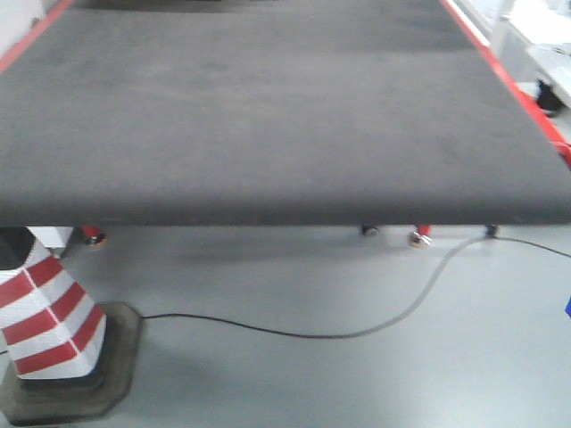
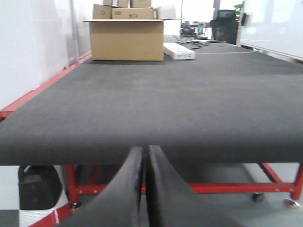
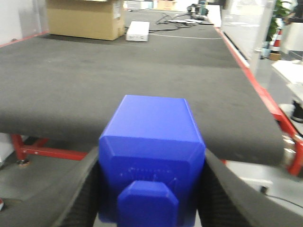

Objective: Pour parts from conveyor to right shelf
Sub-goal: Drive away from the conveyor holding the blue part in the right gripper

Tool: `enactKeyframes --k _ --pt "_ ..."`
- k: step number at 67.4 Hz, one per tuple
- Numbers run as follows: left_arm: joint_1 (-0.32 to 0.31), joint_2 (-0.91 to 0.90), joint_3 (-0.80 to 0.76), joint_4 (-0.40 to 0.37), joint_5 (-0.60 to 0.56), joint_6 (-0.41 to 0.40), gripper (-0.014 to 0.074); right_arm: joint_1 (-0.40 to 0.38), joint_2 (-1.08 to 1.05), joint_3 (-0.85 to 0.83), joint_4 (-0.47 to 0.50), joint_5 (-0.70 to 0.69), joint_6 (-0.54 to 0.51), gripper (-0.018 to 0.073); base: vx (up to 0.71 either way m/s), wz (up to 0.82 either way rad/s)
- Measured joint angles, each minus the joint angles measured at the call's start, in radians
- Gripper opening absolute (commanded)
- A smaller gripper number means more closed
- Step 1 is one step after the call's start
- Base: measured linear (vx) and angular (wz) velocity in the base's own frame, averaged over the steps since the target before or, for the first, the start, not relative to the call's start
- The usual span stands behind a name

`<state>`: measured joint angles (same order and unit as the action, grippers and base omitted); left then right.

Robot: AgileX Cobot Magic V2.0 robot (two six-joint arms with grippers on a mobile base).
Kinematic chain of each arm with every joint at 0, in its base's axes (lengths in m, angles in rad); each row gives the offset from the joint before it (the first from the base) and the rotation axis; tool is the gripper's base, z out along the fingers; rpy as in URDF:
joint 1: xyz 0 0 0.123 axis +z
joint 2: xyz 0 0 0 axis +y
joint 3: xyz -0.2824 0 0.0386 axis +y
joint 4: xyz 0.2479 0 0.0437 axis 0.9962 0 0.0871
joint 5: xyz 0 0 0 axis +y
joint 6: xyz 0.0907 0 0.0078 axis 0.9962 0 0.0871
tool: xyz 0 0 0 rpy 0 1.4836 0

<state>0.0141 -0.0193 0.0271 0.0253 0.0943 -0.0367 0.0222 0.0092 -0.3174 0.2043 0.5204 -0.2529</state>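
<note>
Dark belting covers the conveyor (image 1: 268, 116), with red-framed side edges; no loose parts are seen on it. A blue bin (image 3: 151, 142) is clamped in the right pincer (image 3: 151, 163) and held close to the conveyor's near edge; its contents are hidden. The left pincer (image 2: 143, 151) is pressed together on nothing, just before that same edge. The shelf is not in view. A spill is judged likely if the bin is tipped early, and a knock if it is swung low past the near edge. Floor room is narrowed by a cone (image 1: 45, 312) below the near left corner and a cable (image 1: 357, 332) along the near edge.
</note>
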Motion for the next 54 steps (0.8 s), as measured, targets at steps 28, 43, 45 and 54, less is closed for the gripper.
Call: enactKeyframes --k 28,43,45,54 --pt "0.000 0.000 0.000 0.000 0.000 0.000 -0.0006 0.000 0.000 0.000 0.000 0.000 0.000 0.0048 -0.23 -0.66" --pt "0.000 0.000 0.000 0.000 0.000 0.000 -0.0006 0.000 0.000 0.000 0.000 0.000 0.000 0.0048 -0.22 -0.86" --pt "0.000 0.000 0.000 0.000 0.000 0.000 -0.0006 0.000 0.000 0.000 0.000 0.000 0.000 0.0048 -0.22 -0.84" --pt "0.000 0.000 0.000 0.000 0.000 0.000 -0.0006 0.000 0.000 0.000 0.000 0.000 0.000 0.0048 -0.21 -0.81"
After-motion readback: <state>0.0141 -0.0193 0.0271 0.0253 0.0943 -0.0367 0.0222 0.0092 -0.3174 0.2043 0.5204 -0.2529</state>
